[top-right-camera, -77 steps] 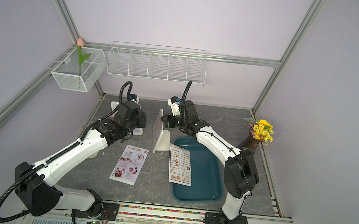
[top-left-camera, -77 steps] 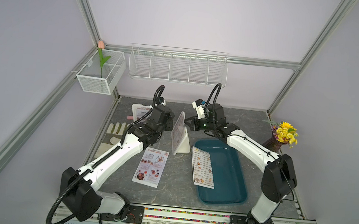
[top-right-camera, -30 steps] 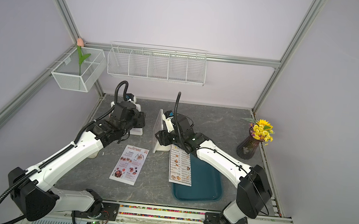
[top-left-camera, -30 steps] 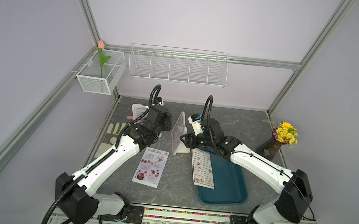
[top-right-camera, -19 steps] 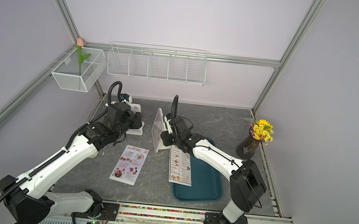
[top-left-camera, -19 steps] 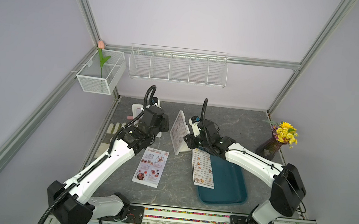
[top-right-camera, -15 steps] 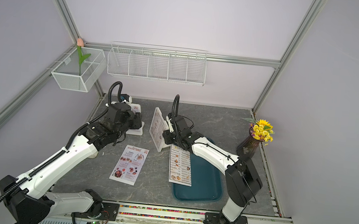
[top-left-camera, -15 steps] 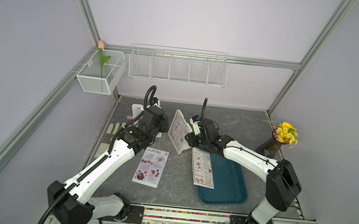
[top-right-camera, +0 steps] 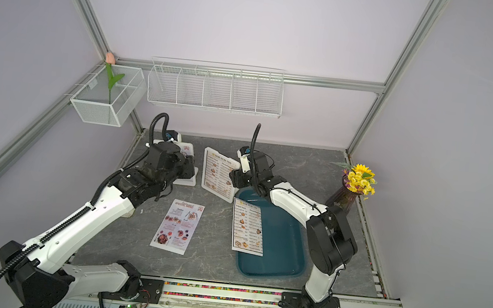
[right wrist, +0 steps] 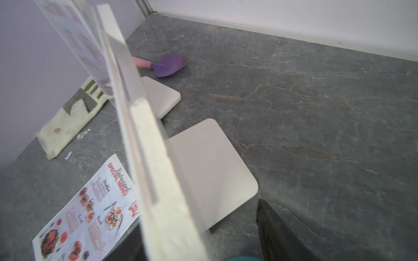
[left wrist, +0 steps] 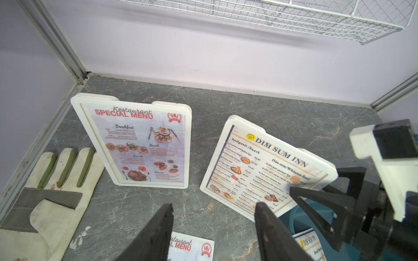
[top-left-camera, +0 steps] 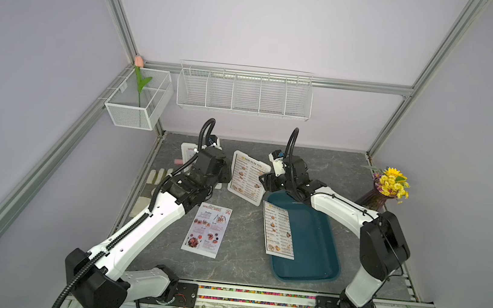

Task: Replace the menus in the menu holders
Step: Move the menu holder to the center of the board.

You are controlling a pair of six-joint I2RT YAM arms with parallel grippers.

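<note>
The Dim Sum holder point(top-left-camera: 249, 177) stands mid-surface point(top-left-camera: 332, 167), just behind the tray point(top-left-camera: 315, 263), and the Special holder point(left wrist: 140, 144) stands near the rear left corner. Both look like rigid, light plastic frames. They seem stiff enough to take by one edge, but light enough to skid or tip on the smooth top when a sheet is drawn out. The right gripper point(top-left-camera: 264, 182) has its fingers point(left wrist: 321, 201) on either side of the Dim Sum holder's right edge; I cannot tell whether they press it or only straddle it. The left gripper point(left wrist: 213, 206) hovers in front of both holders, its fingers point(left wrist: 158, 226) parted with nothing between them. The menu inside each frame is thin paper behind a clear front, probably limp, easy to crease and prone to drag in the slot. The cut-away in the top edge looks like the place to pinch it, pulling straight along the slot. The loose Special sheet point(top-left-camera: 207, 229) lies flat on the surface, giving fingers little to bite. The Dim Sum sheet point(top-left-camera: 278, 229) lies across the tray's left rim, so a propped edge may be the easier hold.
</note>
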